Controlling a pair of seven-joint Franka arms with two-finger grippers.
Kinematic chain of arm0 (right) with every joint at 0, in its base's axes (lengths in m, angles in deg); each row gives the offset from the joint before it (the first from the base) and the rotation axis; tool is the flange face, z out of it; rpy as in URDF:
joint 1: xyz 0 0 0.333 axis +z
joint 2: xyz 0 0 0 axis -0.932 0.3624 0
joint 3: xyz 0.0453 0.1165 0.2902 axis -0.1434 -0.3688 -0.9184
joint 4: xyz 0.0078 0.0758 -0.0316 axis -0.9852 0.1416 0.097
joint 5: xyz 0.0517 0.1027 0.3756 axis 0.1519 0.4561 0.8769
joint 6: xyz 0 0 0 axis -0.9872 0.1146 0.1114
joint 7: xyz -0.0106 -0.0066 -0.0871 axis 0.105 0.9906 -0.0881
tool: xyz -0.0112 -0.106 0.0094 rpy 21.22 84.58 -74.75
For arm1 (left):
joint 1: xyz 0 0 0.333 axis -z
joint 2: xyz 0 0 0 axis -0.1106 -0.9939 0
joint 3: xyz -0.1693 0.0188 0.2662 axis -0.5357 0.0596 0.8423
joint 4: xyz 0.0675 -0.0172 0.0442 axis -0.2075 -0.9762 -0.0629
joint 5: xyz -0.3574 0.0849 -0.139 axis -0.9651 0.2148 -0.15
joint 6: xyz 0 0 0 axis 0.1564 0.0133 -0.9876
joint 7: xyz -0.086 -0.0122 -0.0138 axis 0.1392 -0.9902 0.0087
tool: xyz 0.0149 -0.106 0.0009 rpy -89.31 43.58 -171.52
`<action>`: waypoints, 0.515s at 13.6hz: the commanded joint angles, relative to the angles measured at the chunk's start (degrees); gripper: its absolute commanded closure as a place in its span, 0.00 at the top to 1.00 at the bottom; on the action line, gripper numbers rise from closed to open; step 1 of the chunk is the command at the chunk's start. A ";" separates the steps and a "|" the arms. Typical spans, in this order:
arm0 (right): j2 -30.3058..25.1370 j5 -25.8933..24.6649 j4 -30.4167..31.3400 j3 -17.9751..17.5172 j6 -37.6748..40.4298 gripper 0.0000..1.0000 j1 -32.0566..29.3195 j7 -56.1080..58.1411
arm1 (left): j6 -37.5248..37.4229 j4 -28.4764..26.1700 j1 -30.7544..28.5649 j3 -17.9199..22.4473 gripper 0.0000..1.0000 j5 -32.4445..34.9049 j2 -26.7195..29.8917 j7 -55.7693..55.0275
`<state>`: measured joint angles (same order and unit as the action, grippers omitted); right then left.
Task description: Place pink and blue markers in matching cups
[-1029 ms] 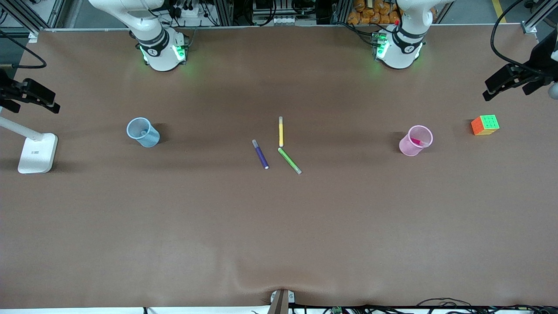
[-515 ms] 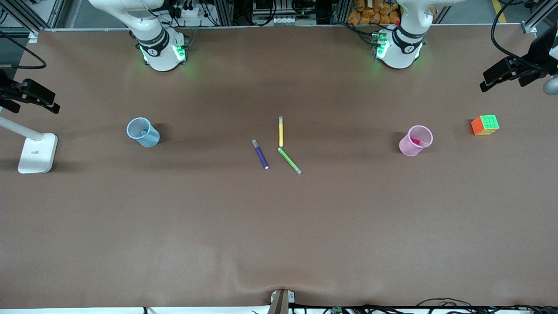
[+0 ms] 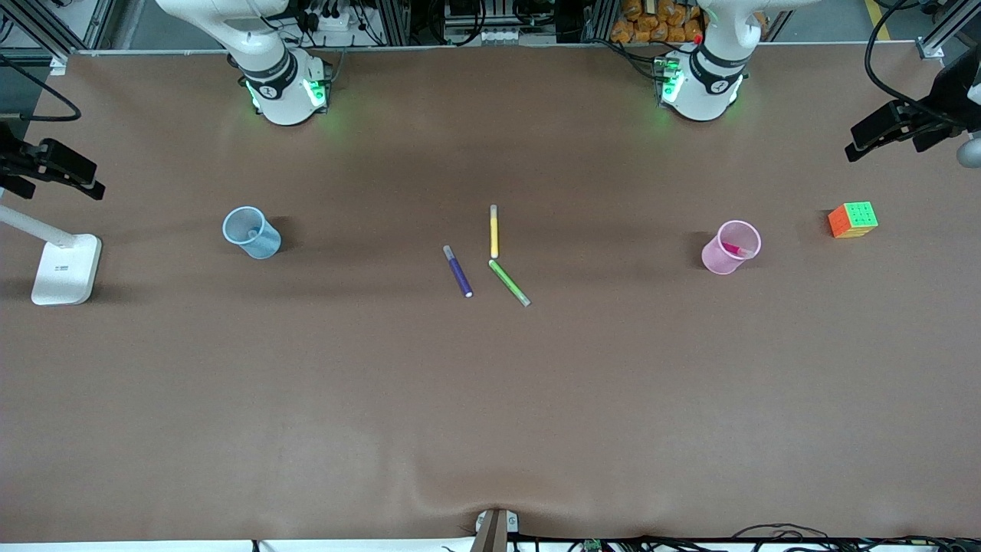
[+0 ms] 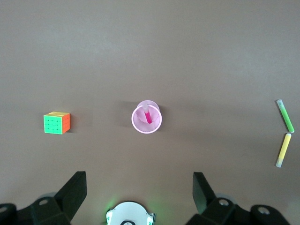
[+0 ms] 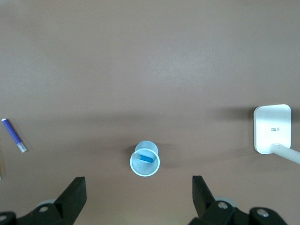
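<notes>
Both jaws are staying wide apart, up high; I am worrying a low swing could be tipping the pink cup [image 4: 146, 117] or blue cup [image 5: 145, 161].

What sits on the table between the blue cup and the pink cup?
Between the blue cup and the pink cup, the front view shows three loose markers: purple marker, yellow marker, green marker. Otherwise bare table.

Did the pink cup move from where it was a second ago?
No. The pink cup sits at the same spot beside the colourful cube, with the pink marker inside it.
</notes>
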<state>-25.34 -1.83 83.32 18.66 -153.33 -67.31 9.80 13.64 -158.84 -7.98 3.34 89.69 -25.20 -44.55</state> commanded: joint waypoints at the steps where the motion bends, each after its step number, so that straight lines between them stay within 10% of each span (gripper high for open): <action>1: 0.53 -0.63 -1.08 -0.44 0.80 1.00 -0.82 0.52 | -0.98 1.41 0.84 -0.51 1.00 2.86 -0.12 0.05; 7: 1.15 -0.63 -1.17 -0.44 0.80 1.00 -1.70 0.43 | -0.81 1.67 0.31 -1.83 1.00 2.69 -0.91 0.66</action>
<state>-25.10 -1.83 83.32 18.67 -153.32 -68.00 9.80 13.63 -158.49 -7.45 1.63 91.22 -25.40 -44.56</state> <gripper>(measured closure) 0.000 0.000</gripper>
